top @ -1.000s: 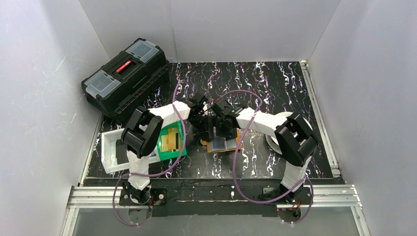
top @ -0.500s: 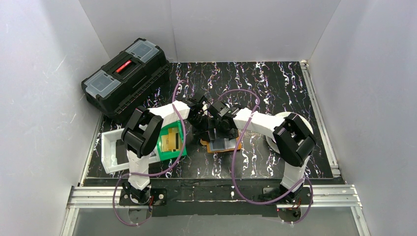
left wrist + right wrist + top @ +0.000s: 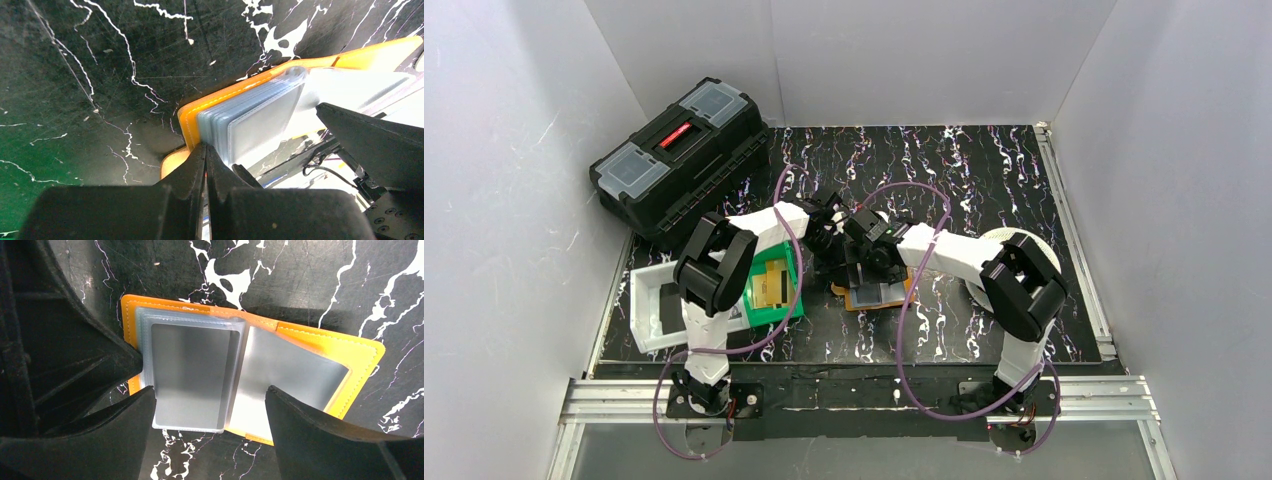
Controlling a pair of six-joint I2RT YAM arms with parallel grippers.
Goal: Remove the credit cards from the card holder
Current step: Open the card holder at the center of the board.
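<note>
Edging over card holder: right gripper

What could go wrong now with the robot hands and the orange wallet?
The open right gripper sits over the clear sleeves, and no card edge sticks out, so it might pinch slippery plastic instead of a card. The shut left gripper meets the orange card holder only at its edge; if that slips, the holder could slide or flop closed. The two grippers are very close and might bump.
</note>
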